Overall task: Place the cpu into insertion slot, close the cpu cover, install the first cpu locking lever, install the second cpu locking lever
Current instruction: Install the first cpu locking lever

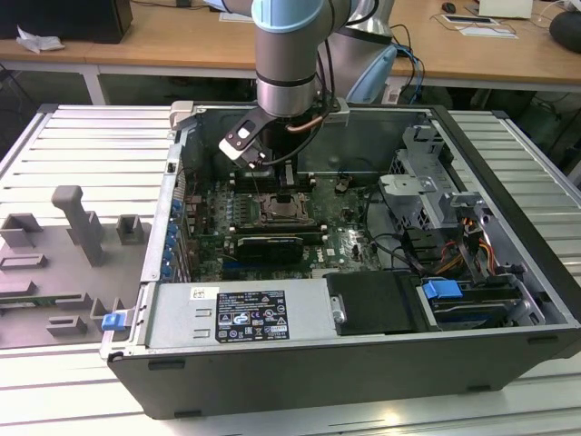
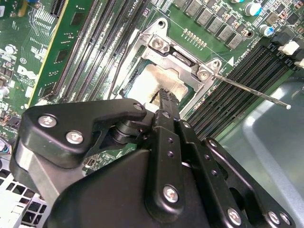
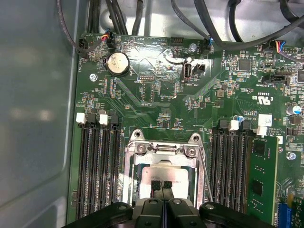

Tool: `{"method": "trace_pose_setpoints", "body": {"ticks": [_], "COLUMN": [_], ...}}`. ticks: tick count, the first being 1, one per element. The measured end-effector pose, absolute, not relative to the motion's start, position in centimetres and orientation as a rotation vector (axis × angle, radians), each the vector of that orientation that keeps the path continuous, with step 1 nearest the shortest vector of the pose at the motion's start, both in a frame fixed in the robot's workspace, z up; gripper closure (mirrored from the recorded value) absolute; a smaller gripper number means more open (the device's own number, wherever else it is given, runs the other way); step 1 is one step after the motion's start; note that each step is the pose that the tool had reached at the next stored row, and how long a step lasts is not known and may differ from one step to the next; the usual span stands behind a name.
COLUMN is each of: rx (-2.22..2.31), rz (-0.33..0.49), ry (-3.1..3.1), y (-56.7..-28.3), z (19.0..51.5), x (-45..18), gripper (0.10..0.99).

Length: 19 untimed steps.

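The gripper [image 3: 161, 184] had its 2 fingers pressed together, with the tips just over the cpu [image 3: 179, 176]. The cpu lay in the socket, framed by the cpu cover [image 3: 161, 153]. In the exterior view this spot was slightly left of the frame's centre, inside the computer case [image 1: 408, 381]. 2 thin levers [image 2: 251, 92] stuck out beside the socket.

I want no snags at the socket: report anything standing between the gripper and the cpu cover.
Nothing visible does. The gripper, fingers together, hangs directly over the cpu in the open centre of the cpu cover; two thin levers are alongside it.
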State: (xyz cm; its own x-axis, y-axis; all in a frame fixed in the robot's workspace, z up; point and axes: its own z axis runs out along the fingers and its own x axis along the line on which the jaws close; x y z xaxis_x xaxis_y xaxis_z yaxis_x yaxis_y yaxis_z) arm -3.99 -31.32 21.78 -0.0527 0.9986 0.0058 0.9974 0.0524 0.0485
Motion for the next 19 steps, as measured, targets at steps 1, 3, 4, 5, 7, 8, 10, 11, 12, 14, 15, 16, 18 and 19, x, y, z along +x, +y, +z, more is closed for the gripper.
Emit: {"method": "trace_pose_setpoints", "body": {"ticks": [1, 3, 4, 5, 7, 8, 10, 11, 12, 14, 15, 16, 18, 19], "rx": [2.142, 2.142, 2.142, 2.142, 2.142, 2.141, 2.141, 2.141, 2.141, 2.14, 2.14, 2.14, 2.14, 2.14], "rz": [0.061, 0.061, 0.061, 0.061, 0.061, 0.06, 0.059, 0.059, 0.058, 0.057, 0.057, 0.057, 0.056, 0.056], "ry": [2.258, 2.257, 2.257, 2.257, 2.257, 2.257, 2.257, 2.257, 2.256, 2.256, 2.256, 2.256, 2.256, 2.255], "y": [-31.3, -31.3, -31.3, -31.3, -31.3, -31.3, -31.3, -31.3, -31.3, -31.3, -31.3, -31.3, -31.3, -31.3], "z": [21.8, 21.8, 21.8, 21.8, 21.8, 21.8, 21.9, 21.9, 22.0, 22.2, 22.3, 22.5, 22.8, 22.9], "x": [-4.0, -4.0, -4.0, -4.0, -4.0, -4.0, -4.0, -4.0, -4.0, -4.0, -4.0, -4.0, -4.0, -4.0], "gripper": [0.984, 0.984, 0.984, 0.984, 0.984, 0.984, 0.984, 0.984, 0.984, 0.984, 0.984, 0.984, 0.984, 0.984]}}
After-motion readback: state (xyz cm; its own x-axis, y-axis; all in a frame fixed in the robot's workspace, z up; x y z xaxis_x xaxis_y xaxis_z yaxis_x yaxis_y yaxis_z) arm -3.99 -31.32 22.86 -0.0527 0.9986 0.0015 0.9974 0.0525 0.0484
